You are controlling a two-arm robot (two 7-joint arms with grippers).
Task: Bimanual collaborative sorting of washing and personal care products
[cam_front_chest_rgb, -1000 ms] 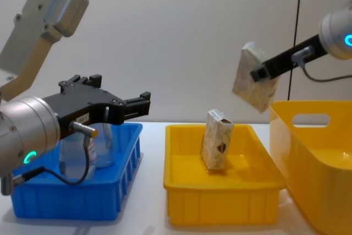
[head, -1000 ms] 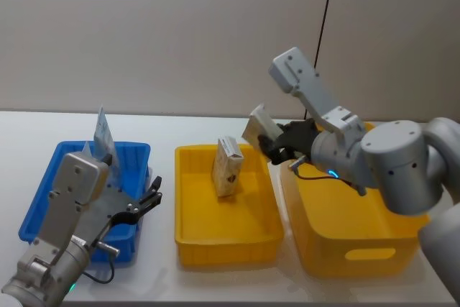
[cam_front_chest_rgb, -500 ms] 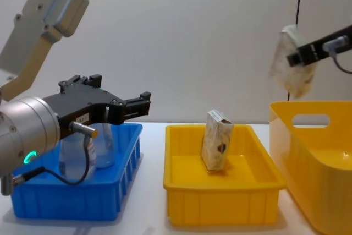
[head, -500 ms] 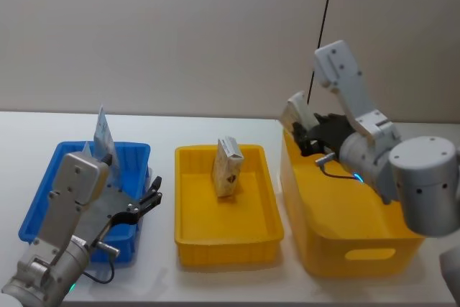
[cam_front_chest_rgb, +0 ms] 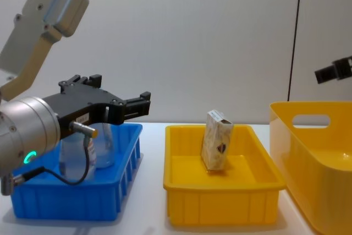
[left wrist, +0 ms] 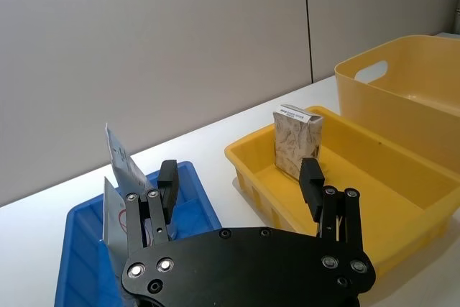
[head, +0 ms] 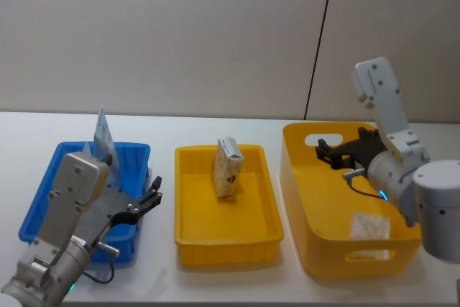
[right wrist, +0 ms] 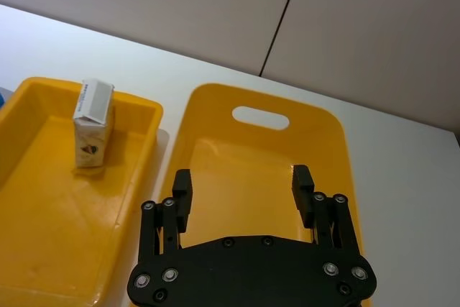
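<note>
One beige packet (head: 228, 167) stands upright in the shallow yellow tray (head: 188, 235) and also shows as the packet (cam_front_chest_rgb: 217, 140) and packet (right wrist: 93, 134). A second pale packet (head: 370, 226) lies low in the deep yellow bin (head: 309, 249). My right gripper (head: 334, 153) hovers open above that bin, its fingers (right wrist: 182, 190) spread with nothing between them. Pale-blue tubes (head: 100, 133) stand in the blue bin (head: 43, 199). My left gripper (head: 146, 203) hangs open over the blue bin's right side, next to the tubes (left wrist: 118, 177).
The three containers stand in a row on the white table (head: 165, 134), with the blue bin (cam_front_chest_rgb: 71, 197) left, the tray (cam_front_chest_rgb: 220, 205) in the middle and the deep bin (cam_front_chest_rgb: 319, 158) right. A wall stands close behind. Bare table runs along the back.
My right gripper swung to the right with a beige packet, from above the tray's edge to over the deep bin, and let it go. The packet now lies in that bin. The left arm stayed still.
</note>
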